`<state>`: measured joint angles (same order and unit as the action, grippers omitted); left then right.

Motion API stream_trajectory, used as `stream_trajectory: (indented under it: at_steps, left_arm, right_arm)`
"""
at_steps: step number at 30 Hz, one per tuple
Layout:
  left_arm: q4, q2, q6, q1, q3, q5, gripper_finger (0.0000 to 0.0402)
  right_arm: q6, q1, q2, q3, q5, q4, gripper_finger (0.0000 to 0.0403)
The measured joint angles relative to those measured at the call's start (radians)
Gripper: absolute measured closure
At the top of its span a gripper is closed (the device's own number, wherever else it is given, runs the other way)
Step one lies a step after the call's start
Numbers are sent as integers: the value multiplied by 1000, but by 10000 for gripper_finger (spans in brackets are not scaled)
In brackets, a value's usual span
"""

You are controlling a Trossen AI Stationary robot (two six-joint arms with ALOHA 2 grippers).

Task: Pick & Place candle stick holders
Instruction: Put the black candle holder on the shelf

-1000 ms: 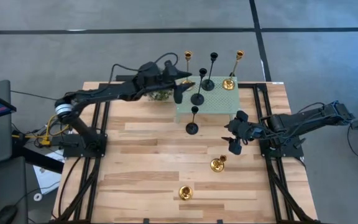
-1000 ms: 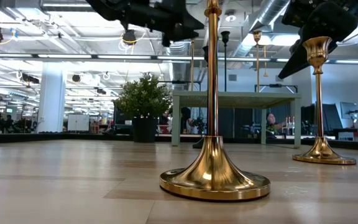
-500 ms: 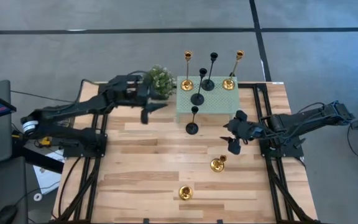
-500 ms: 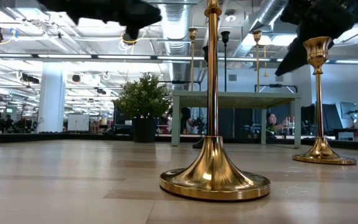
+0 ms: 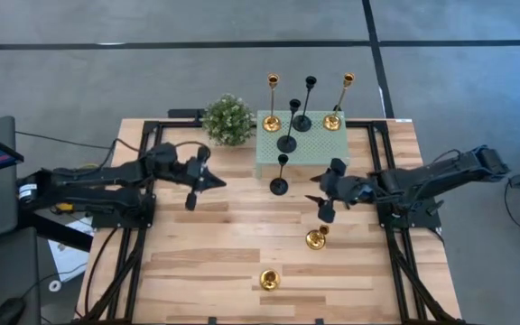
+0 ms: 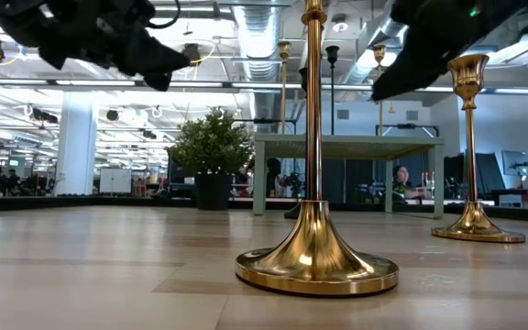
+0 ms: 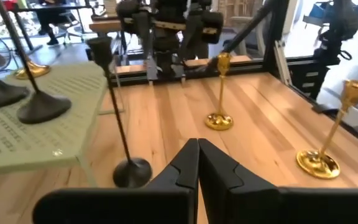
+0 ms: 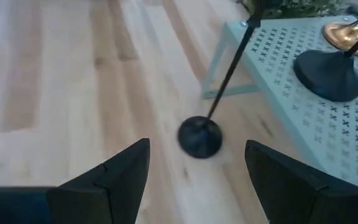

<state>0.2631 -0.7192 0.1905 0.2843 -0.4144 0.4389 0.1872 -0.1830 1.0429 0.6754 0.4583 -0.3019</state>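
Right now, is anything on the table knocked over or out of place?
Nothing stands out. All the candle stick holders stand upright: four on the mint green stand, one black holder beside it on the table, and two gold holders nearer the front.

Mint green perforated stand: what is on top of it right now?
On the mint green perforated stand: two gold candle holders and two black ones. Nothing hidden.
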Motion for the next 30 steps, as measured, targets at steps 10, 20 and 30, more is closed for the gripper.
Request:
stream_trajectory:
  at_steps: [10,20,30]
  left_arm:
    - [47,24,-13,-188,53,-161,398]
    - [51,25,15,-291,72,-297,397]
    - [58,26,15,-285,72,-297,395]
  right_arm:
    - [-41,77,253,-1,44,290,148]
    - [-40,152,319,-1,87,491,148]
    - [10,198,318,0,-19,590,148]
